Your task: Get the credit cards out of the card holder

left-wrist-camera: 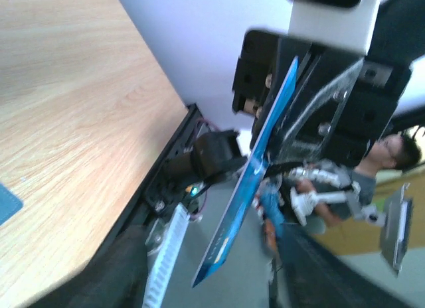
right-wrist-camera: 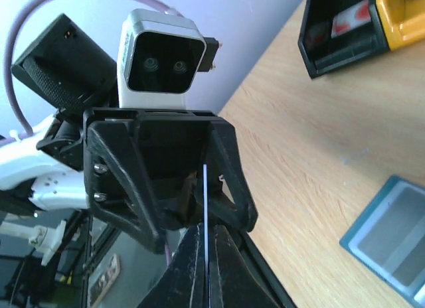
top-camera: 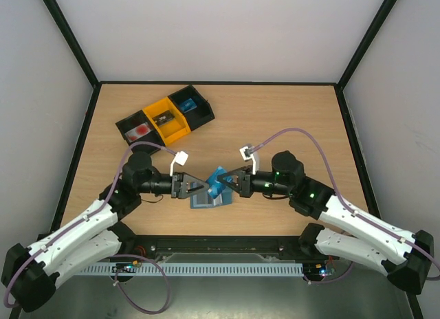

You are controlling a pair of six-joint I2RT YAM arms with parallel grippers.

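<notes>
A bright blue credit card (top-camera: pixel 218 180) is held upright between my two grippers above the table. My right gripper (top-camera: pixel 225 184) is shut on it; in the right wrist view its fingertips (right-wrist-camera: pixel 196 255) pinch the card (right-wrist-camera: pixel 206 195), which shows edge-on. My left gripper (top-camera: pixel 203 186) faces it from the left, jaws spread wide on either side of the card's free end without gripping. The left wrist view shows the card (left-wrist-camera: pixel 246 195) hanging from my right gripper (left-wrist-camera: pixel 285 122). The slate grey-blue card holder (top-camera: pixel 205 201) lies flat on the table below, and it also shows in the right wrist view (right-wrist-camera: pixel 392 235).
A black-and-yellow three-compartment tray (top-camera: pixel 165 117) with small items in it stands at the back left, and its end shows in the right wrist view (right-wrist-camera: pixel 345 29). The table's near edge and a black rail (top-camera: pixel 220 247) lie just in front of the grippers.
</notes>
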